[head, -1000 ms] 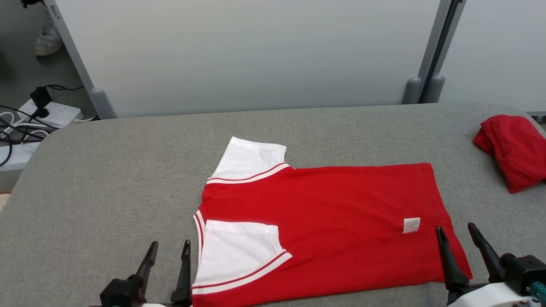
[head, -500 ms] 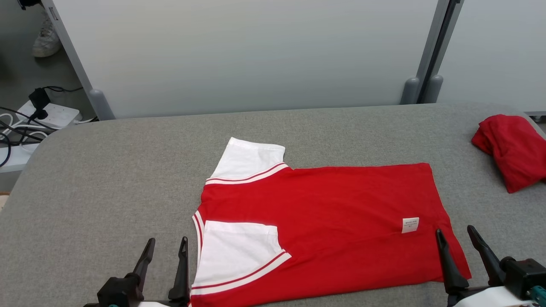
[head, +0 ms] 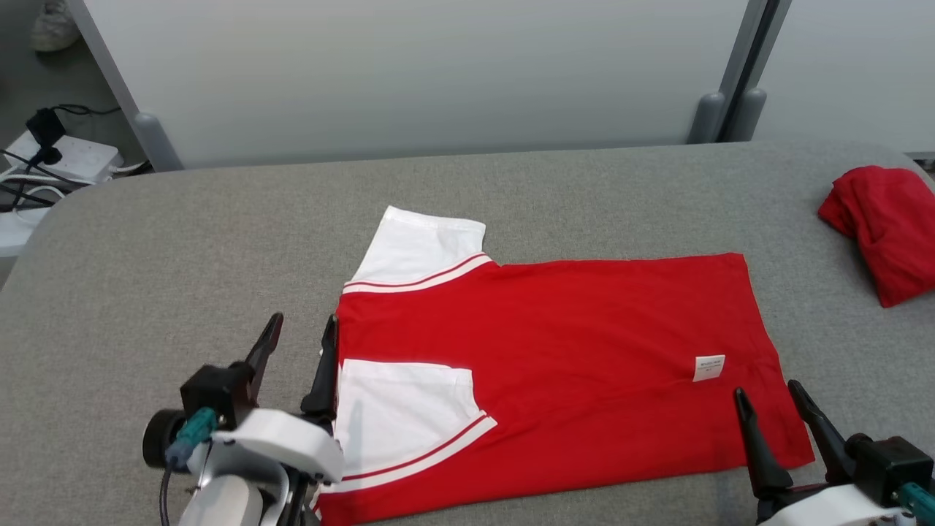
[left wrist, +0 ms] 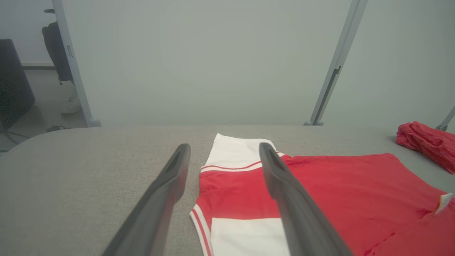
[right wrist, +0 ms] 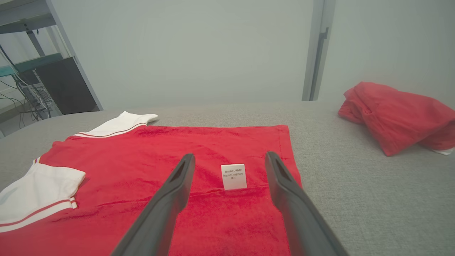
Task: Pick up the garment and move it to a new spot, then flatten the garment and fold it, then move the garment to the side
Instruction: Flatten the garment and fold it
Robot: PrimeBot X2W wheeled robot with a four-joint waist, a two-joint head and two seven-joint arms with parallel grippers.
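Note:
The garment [head: 555, 351], a red shirt with white sleeves and a small white label, lies flat on the grey table [head: 146, 256], its near half folded over. My left gripper [head: 303, 326] is open at the shirt's collar end, its right finger at the cloth's edge. In the left wrist view the garment [left wrist: 320, 192] spreads to the right between and past my open left gripper [left wrist: 222, 148]. My right gripper [head: 765, 391] stands open over the hem corner near the label. The right wrist view shows the garment [right wrist: 177, 156] and label between the fingers of my right gripper [right wrist: 230, 155].
A second crumpled red cloth [head: 887, 230] lies at the table's far right edge, also in view as the red cloth [right wrist: 398, 115]. A grey partition wall [head: 438, 73] backs the table. Power strips and cables [head: 44, 164] lie on the floor at left.
My left arm has moved forward to the shirt's collar end. The head camera has tilted slightly, shifting the whole view. The right gripper has barely moved.

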